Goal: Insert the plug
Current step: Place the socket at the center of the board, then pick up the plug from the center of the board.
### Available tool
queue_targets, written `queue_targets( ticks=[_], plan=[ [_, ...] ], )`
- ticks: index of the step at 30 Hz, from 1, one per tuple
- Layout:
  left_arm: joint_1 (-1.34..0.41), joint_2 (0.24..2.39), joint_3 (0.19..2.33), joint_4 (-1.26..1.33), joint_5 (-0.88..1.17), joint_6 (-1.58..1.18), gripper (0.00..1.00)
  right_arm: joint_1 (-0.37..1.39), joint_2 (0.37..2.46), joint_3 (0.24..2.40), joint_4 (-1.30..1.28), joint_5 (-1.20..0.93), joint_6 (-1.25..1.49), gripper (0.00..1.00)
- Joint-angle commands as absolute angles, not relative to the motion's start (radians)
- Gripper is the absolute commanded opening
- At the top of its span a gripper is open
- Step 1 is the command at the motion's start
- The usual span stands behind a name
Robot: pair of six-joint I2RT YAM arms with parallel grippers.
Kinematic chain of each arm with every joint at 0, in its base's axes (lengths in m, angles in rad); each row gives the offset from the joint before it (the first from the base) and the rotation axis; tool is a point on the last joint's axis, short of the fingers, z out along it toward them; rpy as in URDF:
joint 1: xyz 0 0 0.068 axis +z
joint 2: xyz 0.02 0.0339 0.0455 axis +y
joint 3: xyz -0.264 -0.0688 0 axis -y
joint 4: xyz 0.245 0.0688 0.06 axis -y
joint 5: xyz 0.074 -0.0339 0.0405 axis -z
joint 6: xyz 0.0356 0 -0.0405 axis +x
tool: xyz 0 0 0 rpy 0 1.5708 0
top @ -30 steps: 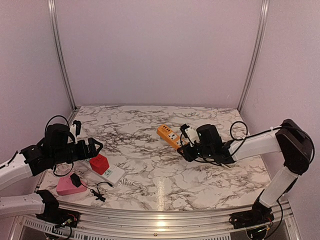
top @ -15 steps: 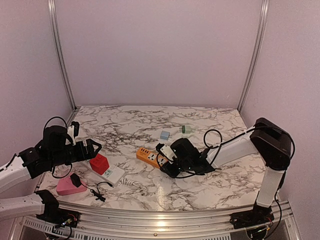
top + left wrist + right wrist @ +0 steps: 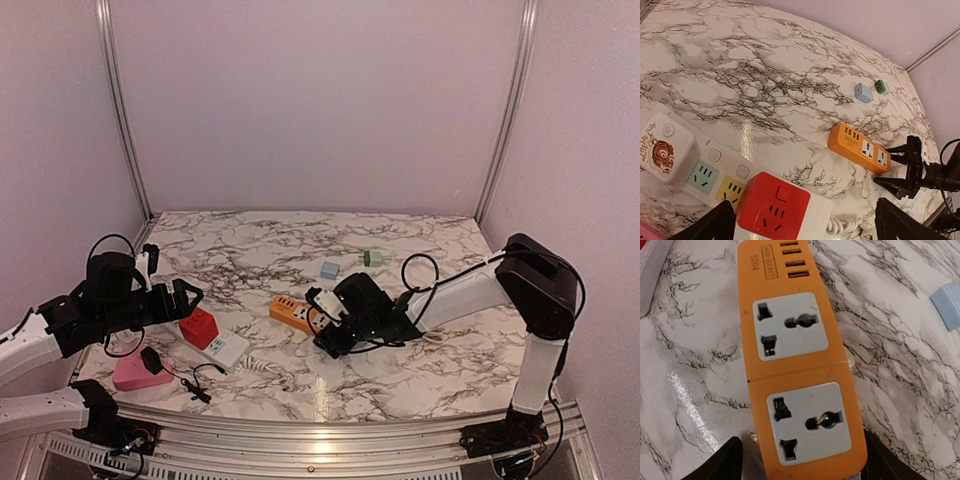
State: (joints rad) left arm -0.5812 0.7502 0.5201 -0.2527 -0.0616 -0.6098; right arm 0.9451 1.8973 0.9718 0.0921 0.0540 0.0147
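Black plug sat on a pink block at the table's near-left corner, its thin cable trailing right over the marble, well away from both grippers. The orange power strip lay near the middle of the table, sockets facing up. The right gripper was at its near end with fingers apart, one on either side of the strip; the right wrist view showed a thin gap on one side, and contact on the other could not be told. The left gripper hovered with its fingers spread wide above a white power strip, which carried a tiger-printed cube and a red cube socket. A blue adapter and a small green piece lay just beside each other behind the orange strip. Nothing covered the orange strip's sockets.
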Motion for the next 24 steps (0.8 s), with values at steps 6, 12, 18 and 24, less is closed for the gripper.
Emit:
queue_targets(
  ticks=[6, 12, 18, 24],
  plan=[
    [-0.577, 0.742, 0.511, -0.252, -0.076, -0.604, 0.99, 0.95, 1.774, 1.107, -0.149, 0.095, -0.101, 0.78],
    [-0.577, 0.741, 0.511, -0.249, -0.072, -0.61, 0.99, 0.857, 1.724, 1.221, -0.269, 0.071, -0.174, 0.81],
    [-0.577, 0.737, 0.514, -0.249, -0.056, -0.611, 0.99, 0.728, 1.876, 1.492, -0.475, 0.057, -0.265, 0.82],
    [-0.577, 0.711, 0.518, -0.262, -0.054, -0.615, 0.99, 0.69, 2.121, 1.852, -0.709, 0.041, -0.378, 0.82]
  ],
)
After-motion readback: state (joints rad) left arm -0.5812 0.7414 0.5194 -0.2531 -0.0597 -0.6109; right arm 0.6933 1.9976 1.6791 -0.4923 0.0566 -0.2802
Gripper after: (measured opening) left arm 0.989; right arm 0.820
